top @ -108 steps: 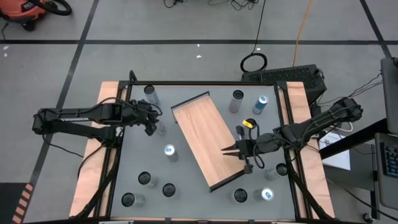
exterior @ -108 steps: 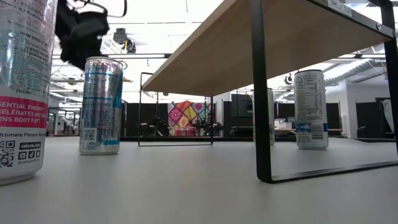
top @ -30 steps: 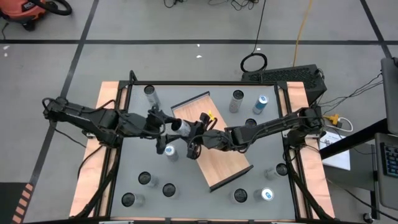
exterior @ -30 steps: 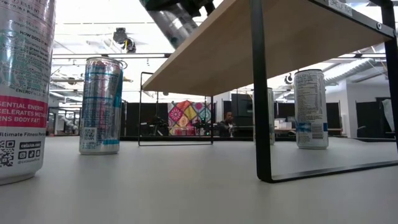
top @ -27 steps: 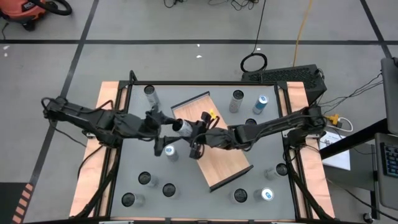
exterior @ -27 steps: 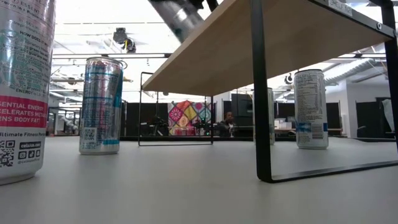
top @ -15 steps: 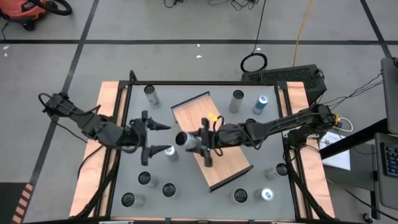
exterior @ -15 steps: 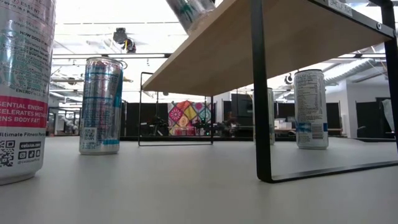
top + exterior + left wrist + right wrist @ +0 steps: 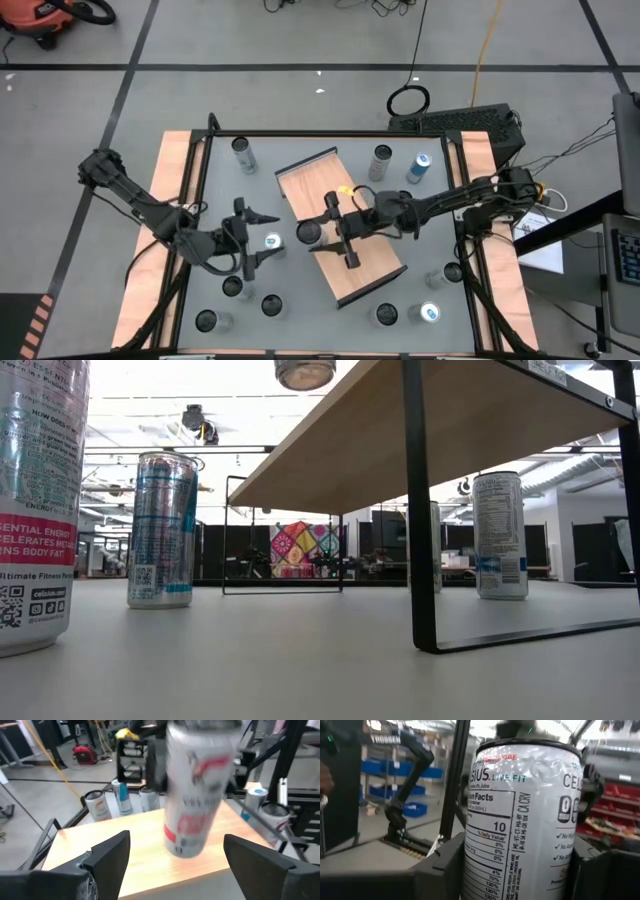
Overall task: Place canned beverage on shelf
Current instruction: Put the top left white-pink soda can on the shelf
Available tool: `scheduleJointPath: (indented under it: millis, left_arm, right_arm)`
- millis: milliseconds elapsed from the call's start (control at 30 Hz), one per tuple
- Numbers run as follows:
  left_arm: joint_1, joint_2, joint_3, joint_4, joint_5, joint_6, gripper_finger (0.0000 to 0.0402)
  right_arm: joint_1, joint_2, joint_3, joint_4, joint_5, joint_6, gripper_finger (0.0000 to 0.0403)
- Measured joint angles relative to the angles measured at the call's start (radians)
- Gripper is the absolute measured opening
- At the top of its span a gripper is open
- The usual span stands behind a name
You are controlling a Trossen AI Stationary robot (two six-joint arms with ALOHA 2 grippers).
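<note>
The right gripper (image 9: 335,228) pinches a slim white aluminium can (image 9: 309,232), smooth and glossy with printed nutrition text, between its two dark fingers (image 9: 445,870). From above, the can hangs at the left long edge of the shelf (image 9: 375,258), its round top facing up, and from table height its underside (image 9: 305,373) shows above the board's edge. The shelf is a long rectangle of pale wood-grain board with darker edges, set at a slant across the middle of the grey table (image 9: 440,205) and raised on thin black metal legs (image 9: 417,510). Its top is bare apart from the right arm reaching across it. The left gripper (image 9: 250,240) hangs just off the shelf's left side, high over the tabletop, its two dark fingers (image 9: 107,851) spread wide and holding nothing; through its camera the can (image 9: 197,785) appears blurred, over the board. Seen from above, right beside this gripper stands a can with a blue-and-white top (image 9: 271,241). Other cylinders ring the shelf: one near the far left corner (image 9: 243,154), three at the far right (image 9: 381,162), three along the near left (image 9: 233,288) and three along the near right (image 9: 430,313). A black frame (image 9: 330,137) borders the tabletop.
</note>
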Motion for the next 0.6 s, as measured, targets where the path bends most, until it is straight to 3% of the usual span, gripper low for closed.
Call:
scheduleJointPath:
  millis: [333, 600]
  left_arm:
    - [0.038, 0.123, -0.063, 0.228, -0.052, 0.062, 0.0321]
    - [0.112, 0.216, -0.064, 0.289, -0.053, 0.07, 0.0321]
  right_arm:
    - [-0.057, 0.0, -0.023, 0.064, -0.067, 0.014, 0.0178]
    - [-0.135, 0.0, -0.021, 0.06, -0.166, 0.042, 0.0178]
